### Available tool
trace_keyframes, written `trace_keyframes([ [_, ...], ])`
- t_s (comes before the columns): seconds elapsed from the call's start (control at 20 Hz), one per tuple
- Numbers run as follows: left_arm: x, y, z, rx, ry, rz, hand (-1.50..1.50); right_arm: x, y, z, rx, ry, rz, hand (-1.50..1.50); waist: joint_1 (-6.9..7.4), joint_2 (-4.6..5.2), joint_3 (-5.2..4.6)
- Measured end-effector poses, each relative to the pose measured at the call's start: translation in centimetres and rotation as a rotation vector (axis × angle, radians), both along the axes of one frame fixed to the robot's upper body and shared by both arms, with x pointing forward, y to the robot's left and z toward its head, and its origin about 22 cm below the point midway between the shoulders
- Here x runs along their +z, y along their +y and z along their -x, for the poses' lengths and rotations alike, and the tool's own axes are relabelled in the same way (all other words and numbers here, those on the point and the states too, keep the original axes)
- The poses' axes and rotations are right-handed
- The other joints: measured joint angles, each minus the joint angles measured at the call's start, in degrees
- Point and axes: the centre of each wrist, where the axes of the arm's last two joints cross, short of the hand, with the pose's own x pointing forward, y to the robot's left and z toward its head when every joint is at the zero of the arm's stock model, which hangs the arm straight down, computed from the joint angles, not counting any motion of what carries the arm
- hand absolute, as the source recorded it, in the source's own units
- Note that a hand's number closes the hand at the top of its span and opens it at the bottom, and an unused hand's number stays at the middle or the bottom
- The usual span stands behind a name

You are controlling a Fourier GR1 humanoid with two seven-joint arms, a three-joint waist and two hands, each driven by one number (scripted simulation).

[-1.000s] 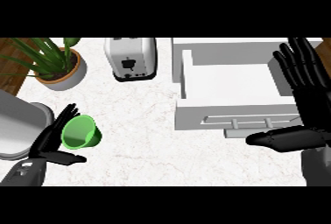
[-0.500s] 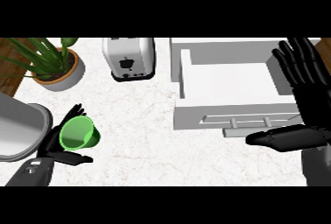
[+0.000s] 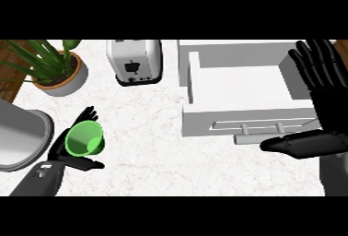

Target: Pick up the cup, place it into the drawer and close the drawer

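1. The cup (image 3: pixel 85 138) is at the counter's (image 3: pixel 149 138) lower left, beside the straight fingers and thumb of the open left hand (image 3: pixel 76 162).
2. The right hand (image 3: pixel 327 99) is seen spread, fingers straight, at the open drawer's (image 3: pixel 234 122) right side.

Translucent green plastic cup (image 3: pixel 85 138): smooth, glossy. Pale stone-look counter top (image 3: pixel 156 147): faintly veined, matt. Silver metal toaster (image 3: pixel 135 61): satin sheen, with dark trim. White box-shaped drawer (image 3: pixel 234 120): plain matt finish. Grey round metal vessel (image 3: pixel 20 138): brushed, softly reflective. Beige ceramic-look plant pot (image 3: pixel 68 84): smooth. Black left hand (image 3: pixel 81 163) and black right hand (image 3: pixel 326 99): smooth, dull sheen.
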Motion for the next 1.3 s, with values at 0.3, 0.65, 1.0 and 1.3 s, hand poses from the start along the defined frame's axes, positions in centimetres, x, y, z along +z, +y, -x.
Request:
trace_keyframes([
  [0.3, 0.1, -1.6, -0.9, -0.06, -0.002, 0.067, 1.5, -0.2, 0.0, -0.1, -0.005, 0.007, 0.008, -1.5, 0.02, 0.06, -0.05],
  [0.65, 0.3, -2.5, -1.4, 0.033, -0.198, 0.012, 1.5, -0.1, -1.1, -0.3, -0.017, 0.006, 0.011, -1.5, 0.48, -0.06, 0.04],
  [1.0, -0.5, -5.5, -1.7, 0.383, -0.308, 0.051, 1.5, -0.6, -1.2, -0.3, -0.027, 0.017, 0.001, -1.5, 1.16, -0.3, 0.15],
  [1.3, 1.0, -7.8, -3.9, 0.384, -0.386, 0.156, 1.5, -0.7, -1.2, 0.4, -0.028, 0.02, 0.012, -1.5, 1.41, -0.67, 0.26],
])
